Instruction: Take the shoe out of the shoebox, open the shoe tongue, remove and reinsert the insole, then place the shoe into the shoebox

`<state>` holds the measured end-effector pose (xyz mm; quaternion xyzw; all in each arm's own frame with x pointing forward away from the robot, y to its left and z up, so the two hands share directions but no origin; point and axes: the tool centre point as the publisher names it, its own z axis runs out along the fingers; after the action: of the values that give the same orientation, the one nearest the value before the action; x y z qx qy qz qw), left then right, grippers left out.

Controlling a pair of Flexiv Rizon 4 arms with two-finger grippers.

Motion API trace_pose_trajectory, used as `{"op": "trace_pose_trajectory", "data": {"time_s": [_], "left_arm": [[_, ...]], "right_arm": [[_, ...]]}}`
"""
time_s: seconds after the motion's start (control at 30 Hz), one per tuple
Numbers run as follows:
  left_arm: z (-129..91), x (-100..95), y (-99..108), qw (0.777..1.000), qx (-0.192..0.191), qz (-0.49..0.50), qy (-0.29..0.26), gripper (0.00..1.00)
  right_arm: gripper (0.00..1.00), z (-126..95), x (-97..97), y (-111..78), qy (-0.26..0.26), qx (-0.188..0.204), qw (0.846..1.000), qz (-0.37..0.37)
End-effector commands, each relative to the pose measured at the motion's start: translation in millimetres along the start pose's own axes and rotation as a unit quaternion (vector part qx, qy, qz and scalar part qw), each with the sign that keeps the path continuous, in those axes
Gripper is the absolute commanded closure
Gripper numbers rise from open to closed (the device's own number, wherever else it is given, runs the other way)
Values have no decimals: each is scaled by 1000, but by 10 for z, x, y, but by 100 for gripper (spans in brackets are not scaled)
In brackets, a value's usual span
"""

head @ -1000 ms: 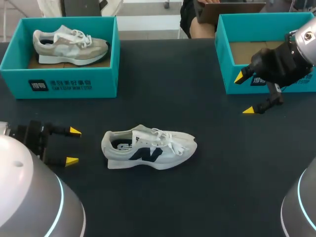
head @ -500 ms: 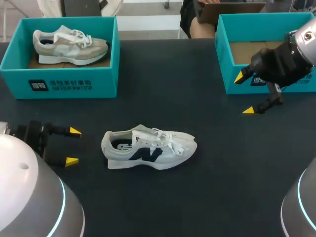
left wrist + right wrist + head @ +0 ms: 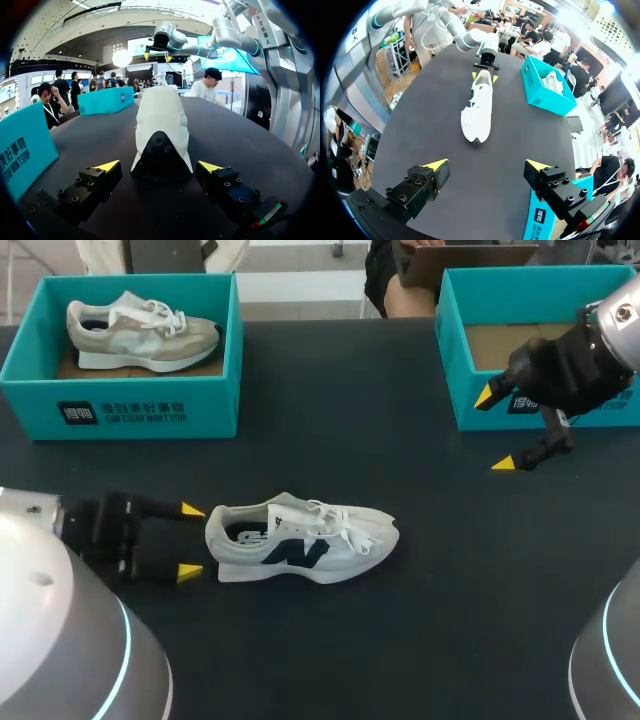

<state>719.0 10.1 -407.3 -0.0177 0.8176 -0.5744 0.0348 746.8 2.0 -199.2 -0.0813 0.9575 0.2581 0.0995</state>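
A white sneaker (image 3: 300, 539) with a dark side logo lies on its sole on the black table (image 3: 400, 640), toe to the right. My left gripper (image 3: 188, 541) stands open just behind its heel, not touching. In the left wrist view the sneaker's heel (image 3: 161, 145) sits right ahead of that gripper (image 3: 160, 166), between the lines of its yellow tips. My right gripper (image 3: 497, 430) hangs open in front of the empty teal shoebox (image 3: 500, 390) at the back right. From the right wrist view the sneaker (image 3: 477, 105) lies far ahead of the open right gripper (image 3: 487, 164), with the left gripper at its heel.
A second teal shoebox (image 3: 125, 400) at the back left holds a beige sneaker (image 3: 140, 330). That box (image 3: 545, 92) also shows in the right wrist view beside the white sneaker.
My left gripper has moved right, closing up to the sneaker's heel. The right arm and the sneaker have not moved.
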Motion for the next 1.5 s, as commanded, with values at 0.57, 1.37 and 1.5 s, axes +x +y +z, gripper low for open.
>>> {"op": "trace_pose_trajectory", "data": {"time_s": [0.57, 1.37, 1.5], "left_arm": [[540, 58, -154, 1000, 8, 9, 9, 0], [730, 74, -96, 1000, -8, -21, 6, 100], [730, 74, -96, 1000, -8, -21, 6, 100]], "right_arm": [[0, 14, -6, 2, 0, 1, 1000, 0], [0, 14, -6, 2, 0, 1, 1000, 0], [0, 14, -6, 2, 0, 1, 1000, 0]]}}
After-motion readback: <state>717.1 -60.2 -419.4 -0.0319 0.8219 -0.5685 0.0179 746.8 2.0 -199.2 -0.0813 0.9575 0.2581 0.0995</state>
